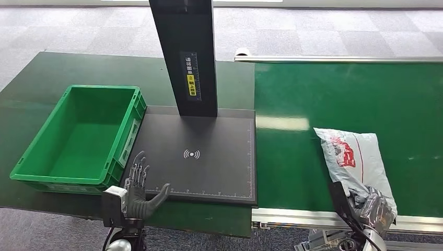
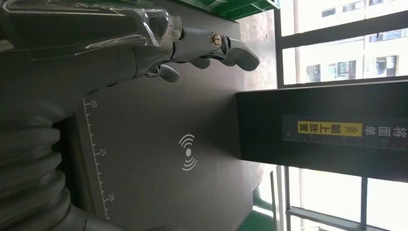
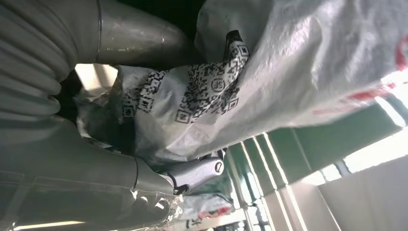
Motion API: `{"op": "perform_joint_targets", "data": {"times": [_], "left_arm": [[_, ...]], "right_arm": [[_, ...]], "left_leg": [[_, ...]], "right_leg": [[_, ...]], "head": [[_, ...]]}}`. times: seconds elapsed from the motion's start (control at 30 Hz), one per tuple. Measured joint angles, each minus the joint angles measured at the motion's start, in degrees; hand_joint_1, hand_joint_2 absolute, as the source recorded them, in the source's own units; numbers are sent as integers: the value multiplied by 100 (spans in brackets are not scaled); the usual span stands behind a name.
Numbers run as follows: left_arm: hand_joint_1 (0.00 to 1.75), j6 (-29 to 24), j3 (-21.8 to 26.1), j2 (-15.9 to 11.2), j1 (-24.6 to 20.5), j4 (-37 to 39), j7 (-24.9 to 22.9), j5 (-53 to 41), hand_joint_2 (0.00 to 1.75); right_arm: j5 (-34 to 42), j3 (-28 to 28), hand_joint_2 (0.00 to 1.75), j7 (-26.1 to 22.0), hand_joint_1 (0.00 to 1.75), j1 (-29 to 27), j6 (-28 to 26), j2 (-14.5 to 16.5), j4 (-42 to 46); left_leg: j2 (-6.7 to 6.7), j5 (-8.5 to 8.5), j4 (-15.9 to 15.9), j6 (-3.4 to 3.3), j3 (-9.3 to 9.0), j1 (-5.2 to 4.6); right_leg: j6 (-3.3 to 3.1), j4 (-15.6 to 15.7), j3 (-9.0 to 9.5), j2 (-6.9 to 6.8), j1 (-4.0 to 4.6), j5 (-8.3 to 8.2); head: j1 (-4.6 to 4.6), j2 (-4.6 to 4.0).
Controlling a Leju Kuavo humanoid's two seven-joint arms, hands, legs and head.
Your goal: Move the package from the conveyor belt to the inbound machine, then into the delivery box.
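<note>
Package (image 1: 351, 157), crumpled grey plastic mailer with red print.

We see a gray carpet floor (image 1: 324, 31) behind the tables. We see big windows (image 2: 337, 43) with buildings outside.

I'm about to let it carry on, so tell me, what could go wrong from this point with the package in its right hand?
The right hand grips the grey poly mailer package only by its crumpled near end, so the slack bag could slip free or drag along the conveyor belt. The open left hand rests at the scanner platform's near left corner, where a swinging bag might catch it.
</note>
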State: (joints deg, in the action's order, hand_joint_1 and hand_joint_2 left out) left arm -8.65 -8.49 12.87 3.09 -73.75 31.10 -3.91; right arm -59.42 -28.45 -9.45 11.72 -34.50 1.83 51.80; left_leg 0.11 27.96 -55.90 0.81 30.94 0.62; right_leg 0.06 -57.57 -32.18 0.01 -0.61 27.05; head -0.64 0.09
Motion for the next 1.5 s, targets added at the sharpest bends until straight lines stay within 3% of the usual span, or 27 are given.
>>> {"op": "perform_joint_targets", "data": {"times": [0.03, 0.2, 0.47, 0.63, 0.83, 0.97, 1.17, 1.5], "left_arm": [[0, 1, 17, 22, -4, -22, -1, -24, 175], [0, -81, 78, 47, -12, -137, 51, -73, 175], [0, -90, 215, -47, -5, -381, 209, 167, 175], [0, 14, 339, -88, -78, -521, 210, 276, 175], [0, 91, 392, -128, -149, -522, 232, 415, 175], [0, 63, 385, -136, -197, -479, 284, 489, 175], [0, -5, 326, -139, -271, -396, 288, 542, 175], [0, -13, 304, -138, -275, -328, 195, 560, 175]], "right_arm": [[229, 64, 175, -297, 175, -11, -52, 87, 278], [800, 699, 175, -714, 175, -111, -137, 271, 1432], [1662, 2457, 175, -1297, 175, -307, 405, 388, 3067], [2057, 3599, 175, -1350, 175, -306, 932, 417, 3492], [2604, 4590, 175, -1315, 175, -10, 1470, 514, 3320], [2795, 5082, 175, -1087, 0, 297, 1808, 653, 2886], [3011, 5542, 175, -562, 0, 700, 2488, 833, 1994], [2965, 5668, 175, -482, 0, 815, 2284, 841, 1250]], "left_leg": [[0, 0, 0, 0, 0, 0], [2, -1, 1, 0, 2, 1], [2, -2, 1, 1, 6, 1], [2, -3, 2, 1, 6, 1], [5, -4, 2, 1, 6, 0], [3, -5, 2, 1, 5, 1], [3, -5, 2, 1, 3, 1], [3, -5, 1, 1, 3, 1]], "right_leg": [[1, 0, -1, 0, 0, -1], [1, -1, -3, 1, 1, -1], [0, -2, -6, 1, 2, 0], [0, -2, -5, 1, 2, 0], [1, -2, -5, 1, 2, -1], [0, -2, -5, 1, 3, -1], [0, -2, -5, 1, 3, 0], [1, -2, -6, 1, 3, 0]], "head": [[-1, 0], [0, 0], [0, 0], [0, 0], [2, 0], [1, 0], [1, 0], [1, 0]]}}
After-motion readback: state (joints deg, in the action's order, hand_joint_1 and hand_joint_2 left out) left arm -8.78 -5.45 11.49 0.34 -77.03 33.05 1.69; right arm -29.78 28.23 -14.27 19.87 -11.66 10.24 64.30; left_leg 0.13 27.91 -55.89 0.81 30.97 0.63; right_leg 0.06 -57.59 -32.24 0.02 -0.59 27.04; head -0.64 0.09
